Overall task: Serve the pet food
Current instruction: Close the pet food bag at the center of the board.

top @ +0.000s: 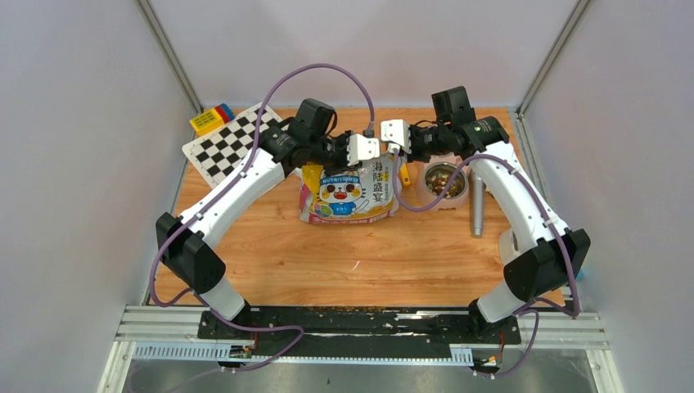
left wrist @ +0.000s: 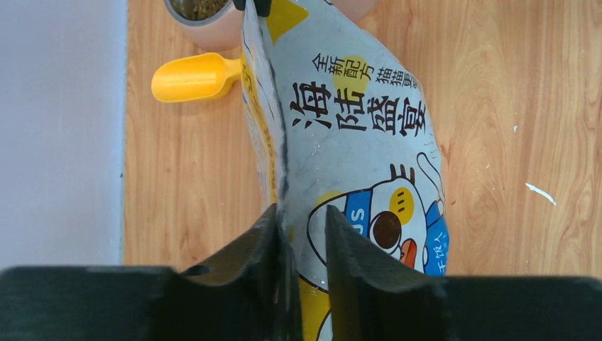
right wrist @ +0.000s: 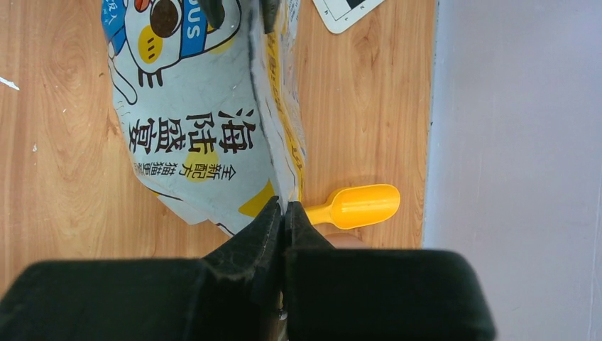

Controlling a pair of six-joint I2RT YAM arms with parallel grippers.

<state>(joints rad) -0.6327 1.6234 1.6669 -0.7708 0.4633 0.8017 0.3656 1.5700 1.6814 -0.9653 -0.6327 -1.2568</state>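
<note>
Right pincer clamped on the top edge of the bag; we should shut the open left pincer squarely on it.

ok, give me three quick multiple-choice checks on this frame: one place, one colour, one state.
1. The scoop lies: A on the table beside the bag; B held in the air; C inside the bag.
2. The checkerboard squares are: A red and white; B black and white; C blue and yellow.
3. The right jaws are: A wide open above the bag; B shut on the scoop; C shut on the bag's top edge.
1 A, wrist views show it on the wood by the bag; 2 B, plain in the top view; 3 C, right wrist view shows them pinched on that edge.
</note>
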